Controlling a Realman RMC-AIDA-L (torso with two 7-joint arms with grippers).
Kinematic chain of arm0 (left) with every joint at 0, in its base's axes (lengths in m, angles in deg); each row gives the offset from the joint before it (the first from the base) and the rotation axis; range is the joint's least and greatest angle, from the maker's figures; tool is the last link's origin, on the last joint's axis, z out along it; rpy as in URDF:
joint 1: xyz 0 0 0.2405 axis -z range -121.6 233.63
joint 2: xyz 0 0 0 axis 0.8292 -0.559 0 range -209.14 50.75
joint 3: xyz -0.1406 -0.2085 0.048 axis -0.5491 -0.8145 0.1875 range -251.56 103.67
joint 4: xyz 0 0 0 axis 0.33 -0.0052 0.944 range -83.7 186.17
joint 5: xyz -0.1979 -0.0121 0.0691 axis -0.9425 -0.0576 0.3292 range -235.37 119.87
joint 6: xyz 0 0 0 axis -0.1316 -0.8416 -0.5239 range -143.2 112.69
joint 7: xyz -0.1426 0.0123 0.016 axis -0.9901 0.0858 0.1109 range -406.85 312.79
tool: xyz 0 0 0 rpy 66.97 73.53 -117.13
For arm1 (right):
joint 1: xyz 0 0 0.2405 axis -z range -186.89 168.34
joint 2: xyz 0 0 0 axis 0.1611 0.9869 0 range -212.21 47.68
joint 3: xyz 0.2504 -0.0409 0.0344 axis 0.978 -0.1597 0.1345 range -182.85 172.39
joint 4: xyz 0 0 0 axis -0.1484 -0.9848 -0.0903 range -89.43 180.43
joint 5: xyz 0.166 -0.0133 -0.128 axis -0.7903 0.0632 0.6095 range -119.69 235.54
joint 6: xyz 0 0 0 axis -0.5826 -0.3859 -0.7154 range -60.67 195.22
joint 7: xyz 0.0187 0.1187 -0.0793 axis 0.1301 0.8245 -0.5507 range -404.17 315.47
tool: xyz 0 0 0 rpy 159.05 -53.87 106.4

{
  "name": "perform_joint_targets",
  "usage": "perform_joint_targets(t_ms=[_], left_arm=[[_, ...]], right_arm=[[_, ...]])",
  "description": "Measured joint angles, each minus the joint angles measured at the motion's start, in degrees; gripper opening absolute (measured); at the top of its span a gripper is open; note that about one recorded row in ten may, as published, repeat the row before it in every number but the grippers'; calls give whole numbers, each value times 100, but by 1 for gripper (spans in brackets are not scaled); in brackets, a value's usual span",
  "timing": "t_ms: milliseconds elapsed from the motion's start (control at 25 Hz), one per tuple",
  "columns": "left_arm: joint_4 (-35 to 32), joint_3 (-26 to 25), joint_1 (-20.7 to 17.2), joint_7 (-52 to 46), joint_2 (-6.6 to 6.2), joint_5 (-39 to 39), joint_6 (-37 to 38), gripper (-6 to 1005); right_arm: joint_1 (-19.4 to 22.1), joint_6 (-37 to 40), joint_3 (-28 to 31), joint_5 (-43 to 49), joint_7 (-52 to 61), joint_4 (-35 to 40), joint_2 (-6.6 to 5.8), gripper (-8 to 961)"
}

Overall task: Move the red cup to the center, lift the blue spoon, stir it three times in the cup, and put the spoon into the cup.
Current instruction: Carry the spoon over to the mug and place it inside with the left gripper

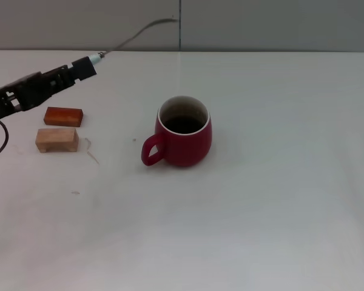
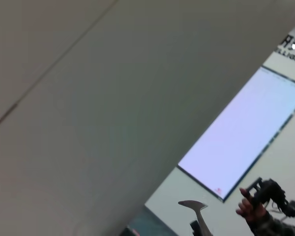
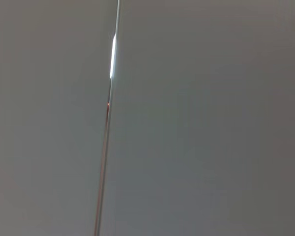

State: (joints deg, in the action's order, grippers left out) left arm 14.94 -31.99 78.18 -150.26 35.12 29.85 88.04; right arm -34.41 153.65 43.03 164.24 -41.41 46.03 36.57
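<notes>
Head view: red cup stands upright at frame centre on the white surface, handle toward lower left, dark inside. Left pincer reaches in from the upper left, pinching the blue spoon by its handle end; spoon raised, grey bowl pointing to the upper centre, well apart from the cup. Two wooden blocks lie at left, below the arm. Right pincer appears in no view.
</notes>
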Motion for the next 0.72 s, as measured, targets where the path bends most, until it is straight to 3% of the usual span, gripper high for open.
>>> perform_joint_targets(t_ms=[480,720], left_arm=[[-1427,11,424,-896,161,1304,-127,169],[-2079,35,659,-1206,303,2018,-198,169]], right_arm=[[91,74,-139,4,-6,-74,16,576],[166,75,-150,4,-13,-108,16,576]])
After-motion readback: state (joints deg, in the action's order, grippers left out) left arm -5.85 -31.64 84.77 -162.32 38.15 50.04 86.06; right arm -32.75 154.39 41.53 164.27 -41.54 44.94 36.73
